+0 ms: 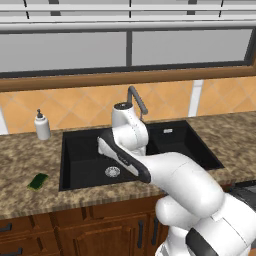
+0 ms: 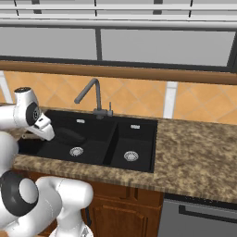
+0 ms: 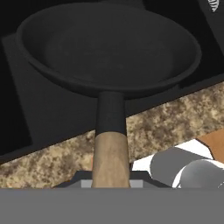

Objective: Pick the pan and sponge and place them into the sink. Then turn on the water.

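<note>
The pan hangs over the wide basin of the black sink, its wooden handle clamped in the gripper. The green sponge lies on the granite counter left of the sink, near the soap dispenser. The faucet stands behind the basins.

You see a matt black pan with a smooth light wooden handle. The sink looks matt black; the counter is speckled brown stone.
</note>
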Robot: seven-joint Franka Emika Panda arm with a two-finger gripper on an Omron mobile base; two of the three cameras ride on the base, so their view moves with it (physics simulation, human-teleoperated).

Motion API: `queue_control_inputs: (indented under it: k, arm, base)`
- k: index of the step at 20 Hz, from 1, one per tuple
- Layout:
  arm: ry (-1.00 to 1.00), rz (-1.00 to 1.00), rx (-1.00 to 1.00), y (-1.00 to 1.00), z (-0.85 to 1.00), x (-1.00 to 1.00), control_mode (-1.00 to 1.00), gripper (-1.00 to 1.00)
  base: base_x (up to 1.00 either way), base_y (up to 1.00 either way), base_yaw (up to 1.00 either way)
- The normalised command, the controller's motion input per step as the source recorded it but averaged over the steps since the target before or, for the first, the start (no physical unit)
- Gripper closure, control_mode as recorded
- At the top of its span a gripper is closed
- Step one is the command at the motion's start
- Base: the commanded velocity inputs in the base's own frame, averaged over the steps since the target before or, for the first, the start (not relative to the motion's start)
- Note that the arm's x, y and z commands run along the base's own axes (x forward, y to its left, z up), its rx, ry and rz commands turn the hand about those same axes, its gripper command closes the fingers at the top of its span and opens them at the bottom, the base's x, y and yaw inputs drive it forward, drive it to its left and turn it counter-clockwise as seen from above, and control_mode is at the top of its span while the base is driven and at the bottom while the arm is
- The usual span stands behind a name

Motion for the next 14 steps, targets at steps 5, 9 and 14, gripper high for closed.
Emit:
queue_control_inputs:
  k: [5, 9, 14]
  arm:
    - [0.01, -0.13, -0.03, 0.04, -0.1, 0.15, -1.0, 1.0]
    - [0.0, -0.18, -0.05, 0.11, -0.22, 0.25, -1.0, 1.0]
    - [0.0, -0.34, 0.0, 0.19, -0.38, 0.39, -1.0, 1.0]
  base:
    - [0.0, 0.0, 0.0]
    - [0.0, 0.0, 0.0]
    - [0.0, 0.0, 0.0]
